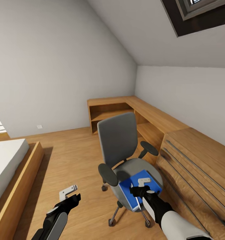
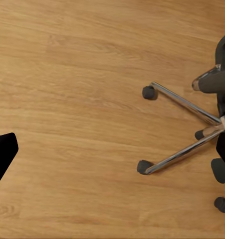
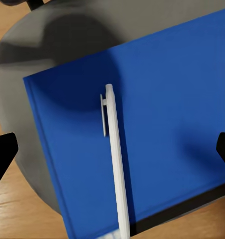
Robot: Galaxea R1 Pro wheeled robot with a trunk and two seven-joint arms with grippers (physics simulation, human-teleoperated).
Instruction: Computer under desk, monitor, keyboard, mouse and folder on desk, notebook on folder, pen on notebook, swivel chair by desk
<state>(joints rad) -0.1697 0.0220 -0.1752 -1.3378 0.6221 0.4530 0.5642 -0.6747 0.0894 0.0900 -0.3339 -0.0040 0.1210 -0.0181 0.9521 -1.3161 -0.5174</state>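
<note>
The folder (image 1: 140, 188) lies flat on the seat of the swivel chair (image 1: 120, 146), at five o'clock in the head view, with the pen (image 3: 115, 159) resting loose along its cover. The right gripper (image 1: 141, 186) hangs directly above it, jaws spread wide and holding nothing. The left gripper (image 1: 70, 195) hovers over bare floor (image 2: 82, 99) at seven o'clock; how far it is open cannot be told. The folder appears rigid, smooth-faced and moderately heavy; an edge hold across its thickness looks soundest. The pen is light and liable to roll or slide off if the folder tips.
</note>
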